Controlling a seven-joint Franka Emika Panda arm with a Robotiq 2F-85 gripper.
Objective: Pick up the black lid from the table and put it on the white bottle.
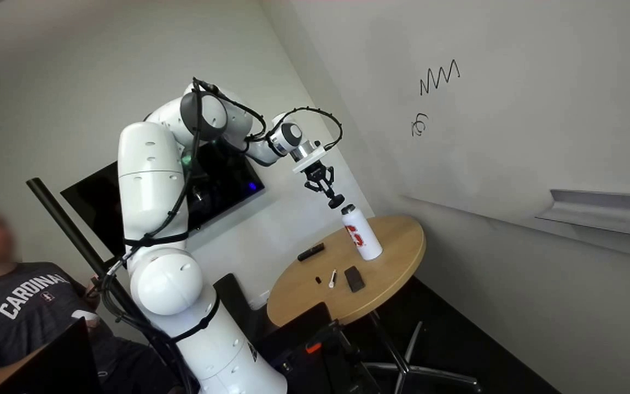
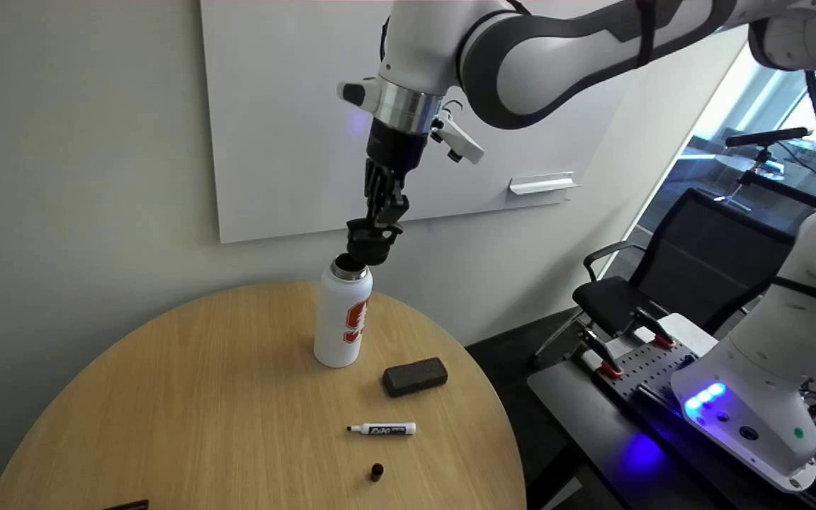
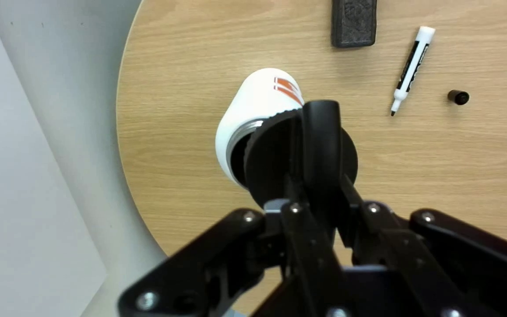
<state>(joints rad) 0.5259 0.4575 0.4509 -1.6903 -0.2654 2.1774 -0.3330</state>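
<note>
black lid [image 2: 368, 248] — one, gripped by one pincer [image 2: 384, 218]; one white bottle [image 2: 341, 313] — upright

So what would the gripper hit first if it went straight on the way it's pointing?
Probably the white bottle: the black lid in the gripper would meet its rim. The wrist view shows the lid off-centre over that rim, so it may catch one edge; depth is unclear.
</note>
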